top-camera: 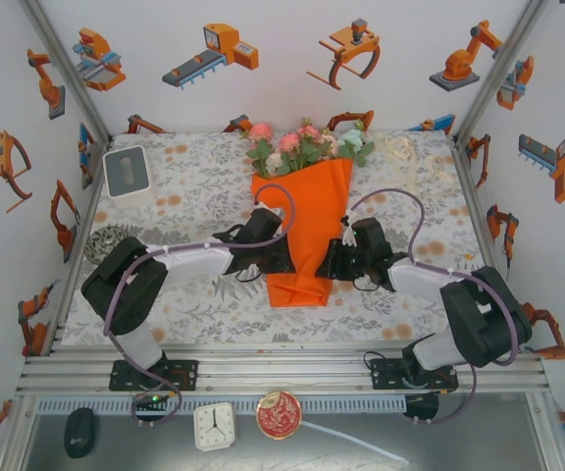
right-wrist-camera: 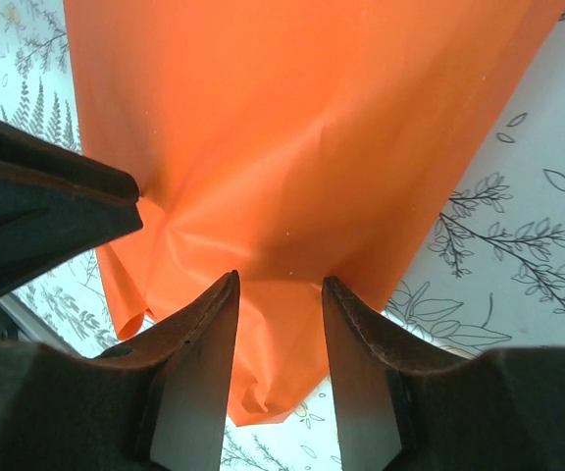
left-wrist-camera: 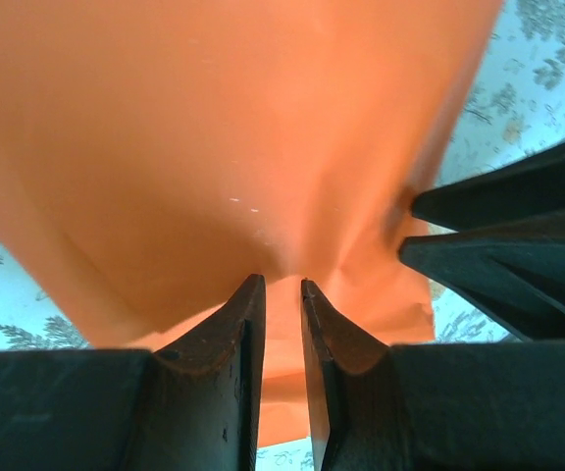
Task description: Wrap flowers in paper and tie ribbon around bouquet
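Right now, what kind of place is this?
Probably a robot test booth, not a flower shop: walls covered in robot pictures, a metal frame, plus a left arm and right arm bolted by the table.

Overhead view; wrist close-ups sharing paper [top-camera: 307, 231]

The bouquet [top-camera: 307, 231] lies flat mid-table, a cone of orange paper [top-camera: 300, 265] with its tip toward 6 o'clock. Pink, white and blue flowers [top-camera: 302, 145] fan out at 12. The ribbon [top-camera: 398, 154] lies heaped at 1 o'clock.

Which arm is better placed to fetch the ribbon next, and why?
Right. The ribbon lies at the far right of the table, on the right gripper's side; the left gripper would have to cross the bouquet.
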`<state>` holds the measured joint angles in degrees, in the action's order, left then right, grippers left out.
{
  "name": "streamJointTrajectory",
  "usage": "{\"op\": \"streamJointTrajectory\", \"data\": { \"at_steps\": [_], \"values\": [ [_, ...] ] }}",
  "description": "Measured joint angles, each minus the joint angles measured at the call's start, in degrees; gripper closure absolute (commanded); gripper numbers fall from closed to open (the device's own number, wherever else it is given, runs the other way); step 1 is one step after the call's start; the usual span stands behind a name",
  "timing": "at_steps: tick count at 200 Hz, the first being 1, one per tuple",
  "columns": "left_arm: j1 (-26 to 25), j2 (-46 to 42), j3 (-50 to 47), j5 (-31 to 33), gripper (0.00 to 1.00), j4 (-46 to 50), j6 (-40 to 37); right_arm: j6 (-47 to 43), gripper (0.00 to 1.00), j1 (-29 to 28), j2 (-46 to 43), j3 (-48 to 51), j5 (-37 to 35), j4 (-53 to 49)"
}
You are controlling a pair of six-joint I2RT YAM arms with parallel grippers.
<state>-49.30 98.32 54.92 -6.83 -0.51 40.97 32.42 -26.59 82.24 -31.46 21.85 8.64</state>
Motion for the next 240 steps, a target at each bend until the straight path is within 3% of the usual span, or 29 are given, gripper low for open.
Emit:
{"op": "streamJointTrajectory", "data": {
  "at_steps": [68, 108, 136, 189, 240],
  "values": [
    [-4.31, 2.86, 4.11, -5.79, 0.76, 1.49, -2.19, -0.44, 0.60, -0.02, -4.22, 0.83, 1.42, -2.29],
    [-4.17, 5.09, 1.03, -9.38, 0.77, 2.27, -2.19, 4.31, 0.61, -0.68, -10.36, 1.53, 3.21, -1.88],
    [-4.13, 5.03, 0.81, -9.97, 0.77, 2.16, -2.21, 8.63, 0.60, -0.94, -11.02, 1.53, 0.74, -2.03],
    [-4.13, 5.03, 0.79, -10.25, 0.77, 2.21, -2.21, 12.17, 0.59, -0.11, -1.38, -0.48, -2.21, 1.60],
    [-4.11, 5.03, 0.46, -10.40, 0.77, 1.75, -2.03, 14.51, 0.58, 5.77, 8.28, -2.69, 1.86, 9.33]
  ]
}}
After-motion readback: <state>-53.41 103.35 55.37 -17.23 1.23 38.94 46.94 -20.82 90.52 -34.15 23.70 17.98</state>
